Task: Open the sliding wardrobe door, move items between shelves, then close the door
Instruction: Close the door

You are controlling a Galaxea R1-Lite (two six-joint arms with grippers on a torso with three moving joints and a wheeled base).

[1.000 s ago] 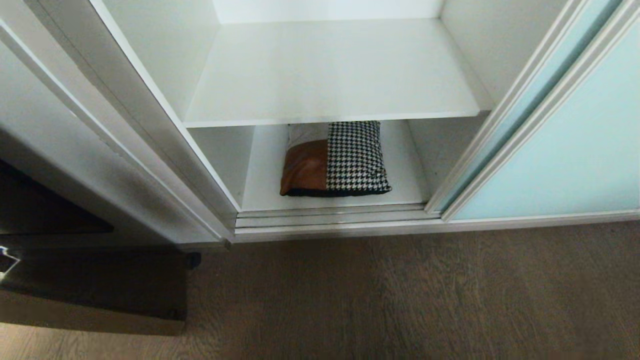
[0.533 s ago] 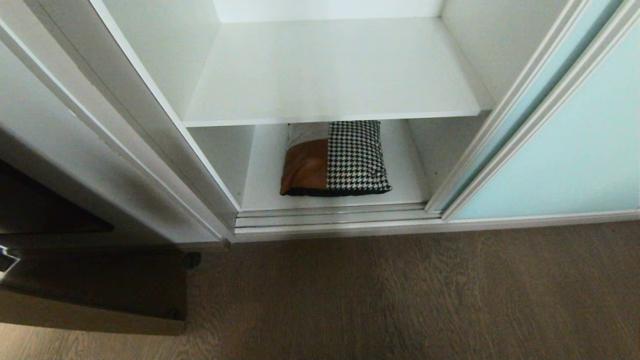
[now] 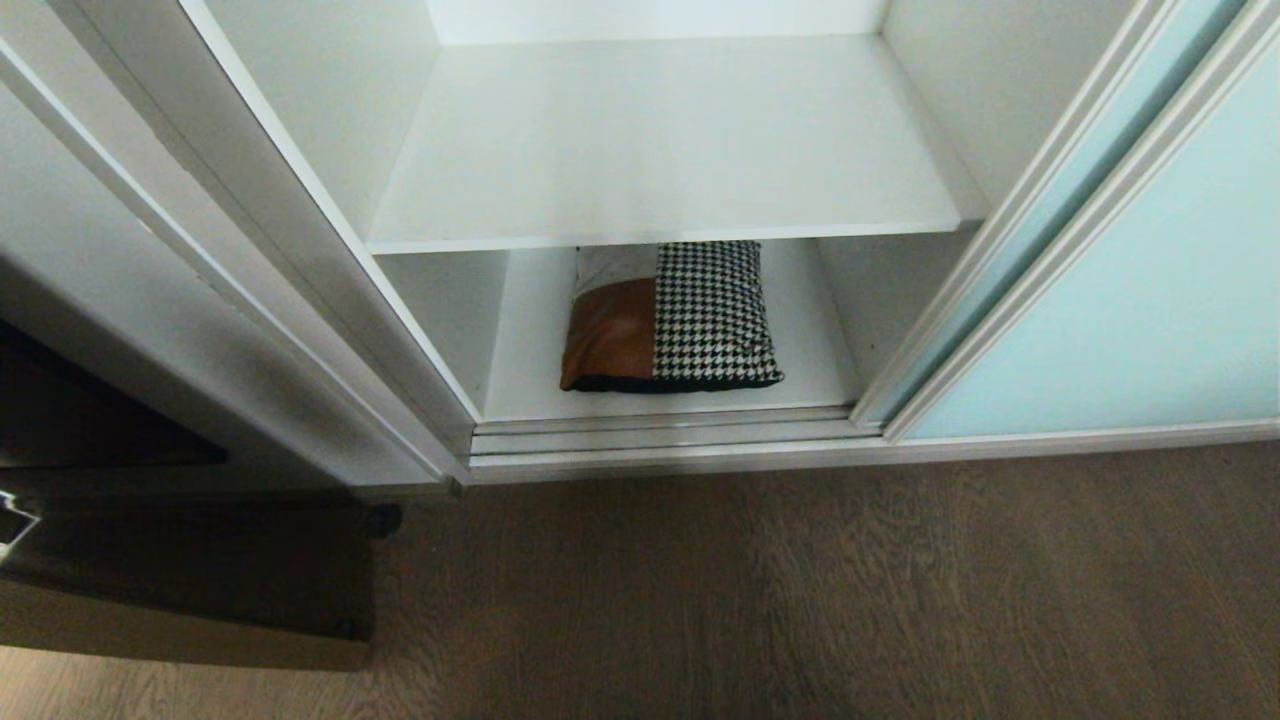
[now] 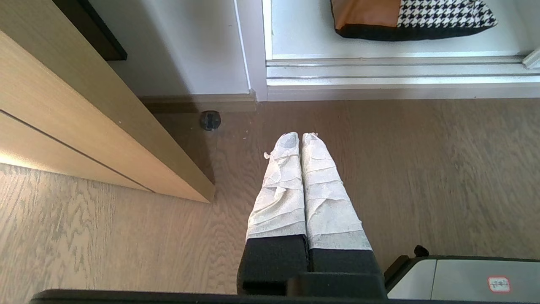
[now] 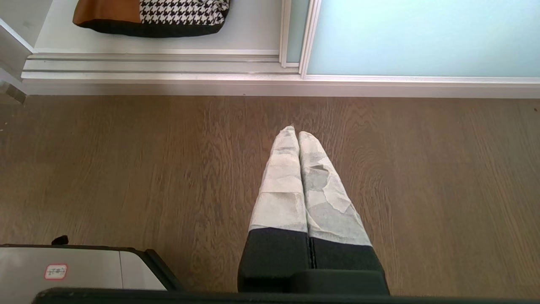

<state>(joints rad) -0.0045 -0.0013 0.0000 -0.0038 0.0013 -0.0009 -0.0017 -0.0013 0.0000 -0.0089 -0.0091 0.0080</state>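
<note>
Slid aside to the right of both tools, the sliding wardrobe door (image 3: 1140,290): frosted aqua panel parked over the neighbouring bay, leaving the compartment exposed, presumably so the shelves can be reached. Ahead of both tools and well apart from them, inside that compartment, the cushion (image 3: 668,318), lying flat on the bottom shelf (image 3: 810,330), houndstooth and tan face up, black edge toward the sill; tucked partly under the upper shelf (image 3: 660,150), which carries nothing visible. Likely the item to be shifted upward, with plenty of bare board waiting above. Between cushion and tools, the door track (image 3: 660,435) and a stretch of wooden floor (image 3: 800,600). Left tool (image 4: 300,137): wrapped fingers (image 4: 282,181) pressed together tip to tip, pinching nothing, touching nothing, hanging above bare floor short of the sill, with the cushion ahead and slightly to the right. Right tool (image 5: 296,134): likewise pressed together, empty, above the floor, the cushion ahead and to its left, the door's frame edge ahead. Neither tool within the head view. Off to the left of the left tool, a wooden cabinet (image 4: 84,126) beside the white wardrobe side panel (image 3: 240,300). Judged from this: door stage done, transfer not yet begun, both arms parked low.
</note>
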